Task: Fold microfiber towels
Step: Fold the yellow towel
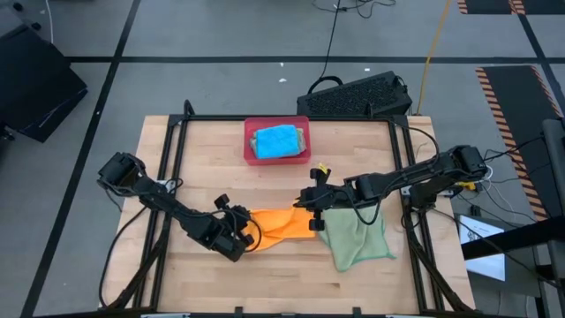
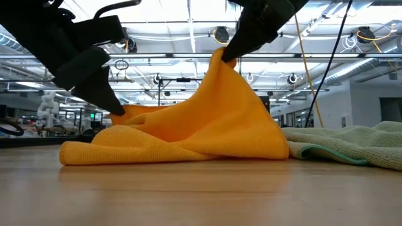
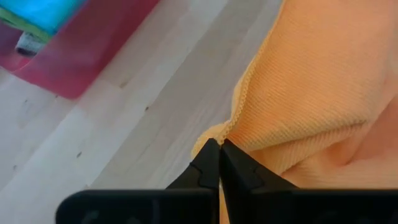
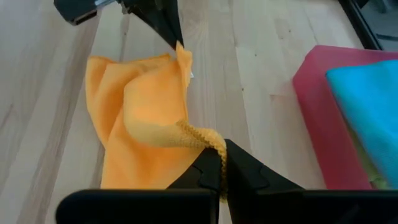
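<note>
**Both grippers pinch the orange towel**

High view: the orange towel (image 1: 278, 227) lies bunched near the table's (image 1: 212, 163) middle, between the left gripper (image 1: 250, 237) and right gripper (image 1: 315, 212). A green towel (image 1: 357, 237) lies just beside it. A blue towel (image 1: 277, 141) sits in the tray (image 1: 250, 150) at the back.

Low view: the right gripper (image 2: 227, 55) lifts one corner into a peak; the left gripper (image 2: 117, 110) grips the opposite edge low.

Left wrist view: fingers (image 3: 208, 168) closed on the towel's hem.

Right wrist view: fingers (image 4: 239, 169) clamped on a corner; the left gripper (image 4: 176, 42) holds the far corner.
</note>
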### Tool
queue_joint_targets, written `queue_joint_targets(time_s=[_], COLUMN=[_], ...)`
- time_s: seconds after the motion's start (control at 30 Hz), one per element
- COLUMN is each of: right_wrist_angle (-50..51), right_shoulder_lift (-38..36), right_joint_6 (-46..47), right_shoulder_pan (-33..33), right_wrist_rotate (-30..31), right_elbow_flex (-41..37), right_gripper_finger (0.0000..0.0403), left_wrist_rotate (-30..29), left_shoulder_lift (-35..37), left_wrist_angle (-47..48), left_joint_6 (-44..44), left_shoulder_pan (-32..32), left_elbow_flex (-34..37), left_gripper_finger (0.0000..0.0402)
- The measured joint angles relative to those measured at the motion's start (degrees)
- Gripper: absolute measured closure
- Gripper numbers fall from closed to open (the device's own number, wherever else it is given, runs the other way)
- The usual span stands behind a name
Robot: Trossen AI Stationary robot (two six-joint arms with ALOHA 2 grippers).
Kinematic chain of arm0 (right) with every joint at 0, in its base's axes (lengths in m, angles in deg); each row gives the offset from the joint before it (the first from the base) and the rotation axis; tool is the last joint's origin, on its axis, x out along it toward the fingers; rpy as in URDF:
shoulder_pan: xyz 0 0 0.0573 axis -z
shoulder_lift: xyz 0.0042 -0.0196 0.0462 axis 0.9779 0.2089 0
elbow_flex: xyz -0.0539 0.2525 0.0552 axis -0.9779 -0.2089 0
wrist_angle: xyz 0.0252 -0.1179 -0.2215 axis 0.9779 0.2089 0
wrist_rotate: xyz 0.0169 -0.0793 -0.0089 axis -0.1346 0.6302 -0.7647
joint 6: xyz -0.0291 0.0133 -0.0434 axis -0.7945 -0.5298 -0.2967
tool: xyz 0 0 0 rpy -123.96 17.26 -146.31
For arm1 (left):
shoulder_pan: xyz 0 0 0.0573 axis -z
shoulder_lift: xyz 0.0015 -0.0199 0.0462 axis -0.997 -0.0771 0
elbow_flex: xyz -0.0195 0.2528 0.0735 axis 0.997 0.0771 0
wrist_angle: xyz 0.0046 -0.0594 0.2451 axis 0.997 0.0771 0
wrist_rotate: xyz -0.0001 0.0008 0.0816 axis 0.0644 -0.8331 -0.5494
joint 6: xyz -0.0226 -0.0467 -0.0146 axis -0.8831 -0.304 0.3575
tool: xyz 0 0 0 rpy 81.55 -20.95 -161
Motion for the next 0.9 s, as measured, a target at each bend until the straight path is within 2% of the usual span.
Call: queue_joint_targets(time_s=[0.27,0.43,0.57,0.63,0.73,0.9], right_wrist_angle=[-0.37,-0.38,-0.37,-0.38,-0.38,-0.4], right_shoulder_lift=[0.0,0.0,0.0,0.0,0.0,0.02], right_joint_6=[0.0,0.0,0.0,0.0,0.0,0.0], right_shoulder_pan=[0.0,0.0,0.0,0.0,0.0,0.0], right_wrist_rotate=[0.0,-0.02,-0.02,-0.02,-0.02,-0.04], right_elbow_flex=[0.0,0.0,0.0,0.0,-0.02,-0.04], right_gripper_finger=[0.0399,0.0399,0.0399,0.0399,0.0399,0.0399], left_wrist_rotate=[-2.36,-7.44,-7.66,-6.4,-1.31,2.9], left_shoulder_lift=[2.85,7.55,9.22,9.05,8.37,8.89], left_wrist_angle=[-0.16,-0.22,0.0,1.37,1.58,-0.69], left_joint_6=[2.5,4.89,5.19,3.47,1.99,5.59], left_shoulder_pan=[-0.84,-0.92,-1.0,-0.98,-1.64,-1.62], left_elbow_flex=[0.0,-0.07,-0.07,-0.07,-0.07,-0.02], left_gripper_finger=[0.0399,0.0398,0.0397,0.0399,0.0398,0.0399])
